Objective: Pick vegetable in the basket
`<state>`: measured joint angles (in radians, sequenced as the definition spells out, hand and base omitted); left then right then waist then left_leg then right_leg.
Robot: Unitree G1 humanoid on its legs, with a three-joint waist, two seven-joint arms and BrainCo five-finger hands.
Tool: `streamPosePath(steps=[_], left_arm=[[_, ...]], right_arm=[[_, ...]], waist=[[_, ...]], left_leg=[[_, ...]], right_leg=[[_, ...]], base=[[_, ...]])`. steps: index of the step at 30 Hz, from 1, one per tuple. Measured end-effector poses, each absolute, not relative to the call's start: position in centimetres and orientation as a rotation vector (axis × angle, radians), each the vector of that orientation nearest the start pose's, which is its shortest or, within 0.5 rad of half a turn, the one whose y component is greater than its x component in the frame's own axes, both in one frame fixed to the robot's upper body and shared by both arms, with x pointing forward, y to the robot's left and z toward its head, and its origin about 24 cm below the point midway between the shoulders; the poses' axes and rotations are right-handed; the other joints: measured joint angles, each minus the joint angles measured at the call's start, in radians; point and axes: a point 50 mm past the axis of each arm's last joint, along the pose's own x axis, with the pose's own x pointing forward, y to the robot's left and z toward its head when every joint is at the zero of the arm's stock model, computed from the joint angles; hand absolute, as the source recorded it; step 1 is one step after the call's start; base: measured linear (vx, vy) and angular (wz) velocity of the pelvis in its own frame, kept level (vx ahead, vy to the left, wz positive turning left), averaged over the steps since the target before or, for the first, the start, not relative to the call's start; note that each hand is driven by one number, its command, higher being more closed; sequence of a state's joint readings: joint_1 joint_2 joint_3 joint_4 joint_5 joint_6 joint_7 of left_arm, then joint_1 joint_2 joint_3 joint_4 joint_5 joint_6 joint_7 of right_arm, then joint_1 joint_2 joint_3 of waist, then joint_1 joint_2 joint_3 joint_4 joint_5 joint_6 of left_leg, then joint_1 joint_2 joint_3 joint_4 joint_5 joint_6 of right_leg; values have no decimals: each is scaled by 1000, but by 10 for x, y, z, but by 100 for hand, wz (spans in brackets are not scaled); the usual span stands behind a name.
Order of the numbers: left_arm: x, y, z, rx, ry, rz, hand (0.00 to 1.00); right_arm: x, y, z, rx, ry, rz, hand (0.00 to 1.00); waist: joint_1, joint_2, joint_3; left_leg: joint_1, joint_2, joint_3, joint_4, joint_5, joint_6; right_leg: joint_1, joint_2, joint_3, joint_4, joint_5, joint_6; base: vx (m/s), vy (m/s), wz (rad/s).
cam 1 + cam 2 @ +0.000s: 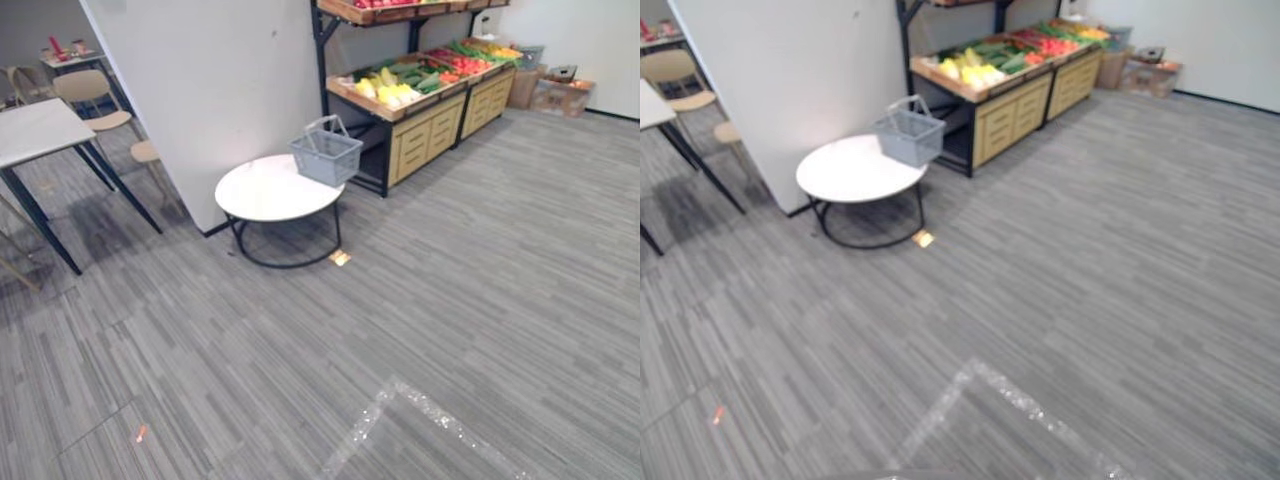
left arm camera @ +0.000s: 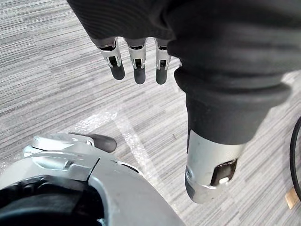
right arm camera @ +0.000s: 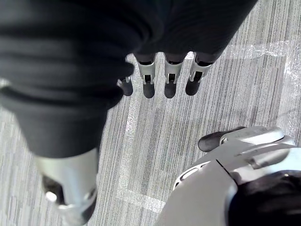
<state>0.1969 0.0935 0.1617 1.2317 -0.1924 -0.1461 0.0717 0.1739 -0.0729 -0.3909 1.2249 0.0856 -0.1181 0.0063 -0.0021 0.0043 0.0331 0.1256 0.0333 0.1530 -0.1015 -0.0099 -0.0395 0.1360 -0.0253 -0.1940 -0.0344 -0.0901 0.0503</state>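
Note:
A grey wire basket (image 1: 326, 155) with raised handles stands on the far edge of a round white table (image 1: 270, 190). Behind it a wooden produce stand (image 1: 420, 85) holds yellow, green, red and orange vegetables (image 1: 395, 88) in sloping bins. The basket (image 1: 908, 135) looks empty from here. My left hand (image 2: 136, 61) hangs over the grey carpet with straight fingers and holds nothing. My right hand (image 3: 164, 77) hangs the same way, fingers relaxed and empty. Both hands are far from the table and the stand.
A white partition wall (image 1: 210, 90) rises just left of the round table. Desks and beige chairs (image 1: 95, 95) stand at the far left. Cardboard boxes (image 1: 560, 92) sit beyond the stand. Tape lines (image 1: 420, 405) cross the carpet in front.

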Motion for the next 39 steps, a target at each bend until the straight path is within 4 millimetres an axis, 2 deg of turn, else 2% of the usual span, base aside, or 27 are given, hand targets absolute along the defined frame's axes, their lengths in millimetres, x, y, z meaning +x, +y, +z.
streamPosePath(steps=[9, 22, 26, 27, 28, 29, 31, 32, 33, 34, 35, 36, 37, 39], left_arm=[[18, 211, -172, -53, 1248, 376, 0], [18, 212, -173, -55, 1260, 379, 0], [20, 214, -172, -71, 1249, 410, 0], [22, 215, -172, -76, 1243, 422, 0], [22, 216, -172, -92, 1236, 447, 0], [22, 217, -172, -103, 1230, 465, 0], [26, 220, -170, -143, 1196, 523, 0], [28, 223, -169, -154, 1181, 543, 0], [31, 225, -168, -184, 1151, 584, 0], [36, 222, -167, -229, 1123, 617, 0], [37, 221, -167, -252, 1115, 633, 0], [39, 219, -168, -277, 1112, 647, 0], [39, 220, -167, -284, 1103, 656, 0], [40, 216, -168, -300, 1103, 655, 0]], right_arm=[[21, -216, -172, 199, 1226, -452, 0], [25, -216, -172, 232, 1216, -472, 0], [34, -216, -172, 244, 1194, -473, 0], [34, -215, -172, 259, 1187, -483, 0], [33, -216, -172, 289, 1181, -518, 0], [33, -215, -172, 296, 1180, -522, 0], [33, -212, -172, 309, 1176, -529, 0], [33, -210, -173, 317, 1176, -527, 0], [33, -208, -173, 316, 1179, -524, 0], [33, -209, -173, 304, 1175, -516, 0], [32, -210, -172, 298, 1176, -513, 0], [32, -211, -172, 284, 1173, -507, 0], [34, -211, -171, 271, 1169, -492, 0], [45, -213, -170, 263, 1141, -482, 0]], waist=[[-2, -5, 3], [-18, -3, 19], [-19, -11, 39], [-19, -5, 52], [-18, -19, 65], [-19, -19, 68], [-13, -29, 91], [-9, -36, 101], [-6, -46, 108], [2, -36, 123], [4, -30, 130], [11, -37, 136], [17, -27, 137], [24, -29, 133]], left_leg=[[0, -2, 1, 1, -8, -3], [14, 1, 10, 0, -11, -6], [-19, 10, 30, 0, -13, -10], [-21, 12, 31, 2, -13, -10], [-26, 15, 33, 9, -13, -11], [-40, 16, 31, 31, -24, -12], [-119, 36, 26, 234, -104, -20], [-170, 43, 25, 351, -122, -22], [-260, 57, 25, 533, -123, -20], [-334, 83, 15, 702, -113, -7], [-361, 95, 9, 772, -100, 2], [-408, 105, -1, 883, -72, 4], [-428, 109, 1, 926, -86, 2], [-456, 101, 1, 889, -119, -5]], right_leg=[[0, 1, 5, -1, 1, -1], [9, 1, 13, 8, 1, 0], [-58, 4, 27, 63, -16, -13], [-69, 5, 28, 80, -27, -17], [-82, 5, 29, 104, -43, -21], [-87, 2, 29, 118, -52, -22], [-102, -4, 24, 169, -88, -29], [-100, -9, 17, 184, -100, -33], [-95, -17, 1, 198, -113, -38], [-77, -12, -18, 214, -125, -48], [-63, -9, -28, 224, -137, -49], [-40, -11, -36, 238, -166, -56], [-27, -16, -40, 246, -184, -57], [-10, -29, -41, 246, -196, -46]], base=[[35, -9, -2], [-25, -7, -2], [-46, -15, -14], [0, -25, -4], [0, 0, 0], [13, -38, 8], [26, -62, 12], [34, -88, 26], [35, -80, 39], [49, -68, 40], [76, -23, 41], [124, 21, 32], [179, 42, 29], [184, 61, 8]])
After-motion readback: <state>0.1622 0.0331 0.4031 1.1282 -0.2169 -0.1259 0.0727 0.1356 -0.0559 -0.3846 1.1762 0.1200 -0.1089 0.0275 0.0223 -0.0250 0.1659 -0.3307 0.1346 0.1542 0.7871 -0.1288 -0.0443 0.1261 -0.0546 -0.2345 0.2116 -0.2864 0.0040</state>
